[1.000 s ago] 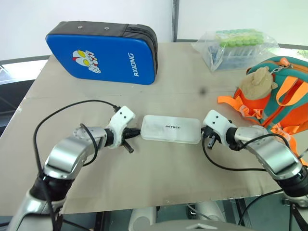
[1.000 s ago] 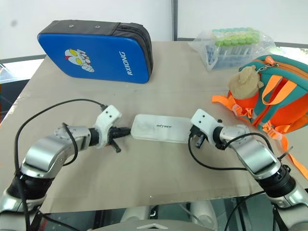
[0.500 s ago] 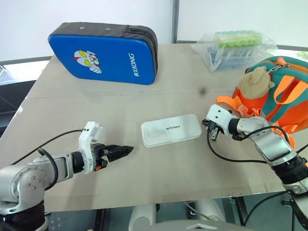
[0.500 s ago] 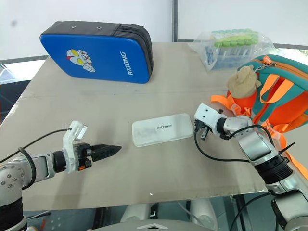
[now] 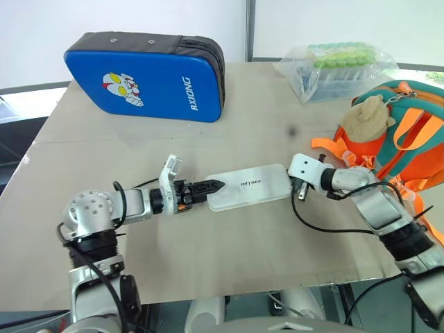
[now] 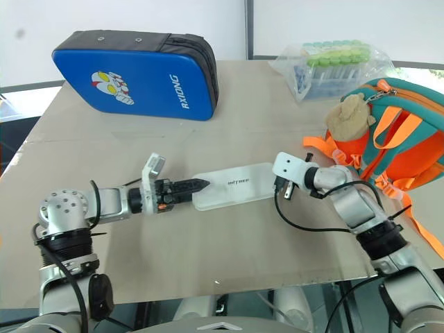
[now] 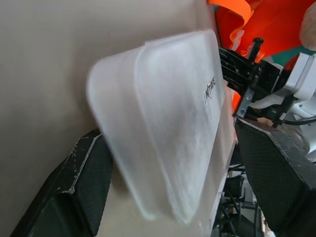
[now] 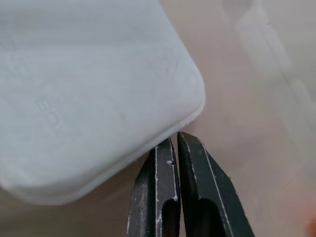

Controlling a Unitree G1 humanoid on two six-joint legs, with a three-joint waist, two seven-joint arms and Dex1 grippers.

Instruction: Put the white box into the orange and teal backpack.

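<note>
Lying flat mid-table (image 5: 104, 222), white box (image 5: 248, 187), long axis 9-to-3. Left gripper (image 5: 216, 184) at box's 9 o'clock end, fingers (image 7: 84, 187) spread, straddling that end. Right gripper (image 8: 174, 144) at box's 3 o'clock end, fingers pressed together, tips against box edge. Backpack (image 5: 402, 139) at table's 3 o'clock edge, just beyond right gripper. Blue case (image 5: 146, 76) at 11, tube bag (image 5: 340, 66) at 1.

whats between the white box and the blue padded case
Only bare table in the left eye view: nothing lies between the white box and the blue padded case.
</note>
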